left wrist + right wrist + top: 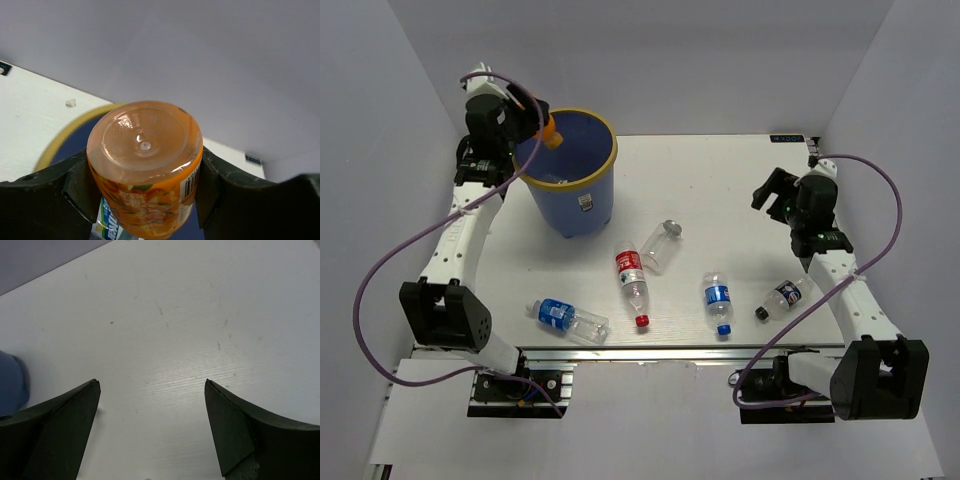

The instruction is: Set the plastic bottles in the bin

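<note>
**Left side.** The left gripper [538, 122] is clamped on the orange-filled bottle [551, 134], which is held at the left part of the bin's rim. The top view shows only a small orange part of this bottle past the gripper. The left wrist view shows the grip itself: both black fingers [80, 185] press against the bottle's sides, and its round base faces the camera above a printed label with a barcode.

**Bin.** The blue bin [570, 205] with the yellow rim stands upright at the far left of the table [720, 180]. The left wrist view shows a blue-labelled bottle [107, 226] low in the frame under the held one. Whether it lies inside the bin cannot be told for certain.

**Table, left to right.** Five bottles lie on their sides, all outside the bin:
- A blue-label bottle [565, 318] is near the front edge.
- A red-label bottle [632, 285] has a red cap.
- A clear bottle [658, 247] lies just beside the red-label one.
- A blue-capped bottle [718, 300] has a blue label.
- A black-capped bottle [785, 298] lies just beside the right arm.

**Right side.** The right gripper [770, 190] hangs above the far right of the table with its jaws wide apart. The right wrist view shows only bare white tabletop between the fingers [65, 425] and a sliver of blue bin at the left edge.
</note>
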Tool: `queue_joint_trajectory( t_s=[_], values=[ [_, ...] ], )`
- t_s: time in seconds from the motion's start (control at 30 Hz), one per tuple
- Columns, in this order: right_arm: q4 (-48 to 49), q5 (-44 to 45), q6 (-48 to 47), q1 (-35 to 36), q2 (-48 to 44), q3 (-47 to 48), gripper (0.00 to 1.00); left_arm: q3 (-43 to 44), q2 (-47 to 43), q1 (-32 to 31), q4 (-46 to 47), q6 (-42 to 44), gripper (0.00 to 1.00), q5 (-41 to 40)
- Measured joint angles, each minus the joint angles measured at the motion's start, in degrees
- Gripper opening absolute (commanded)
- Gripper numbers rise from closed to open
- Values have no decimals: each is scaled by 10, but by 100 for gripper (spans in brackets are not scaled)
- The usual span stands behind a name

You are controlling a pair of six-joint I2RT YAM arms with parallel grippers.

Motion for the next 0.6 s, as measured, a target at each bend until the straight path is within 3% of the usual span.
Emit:
queue_joint_trajectory(
  t_s=[0.03, 0.07, 0.1, 0.13, 0.3, 0.6],
  values=[
    [-15, 17, 1, 0, -5, 0, 89, 0, 9, -6, 0, 10, 69, 6],
    [-30, 33, 2, 0, -10, 0, 89, 0, 16, -13, 1, 23, 83, 20],
    [-43, 45, 3, 0, -15, 0, 89, 0, 22, -19, 2, 30, 83, 31],
    [-59, 61, 8, 0, -21, 0, 89, 0, 27, -22, 3, 35, 98, 47],
    [-119, 103, 15, -1, -47, 0, 89, 33, 48, -32, -2, 68, 98, 110],
    [-257, 151, 39, -16, -48, 4, 89, 102, 49, -25, -2, 93, 98, 144]
  ],
)
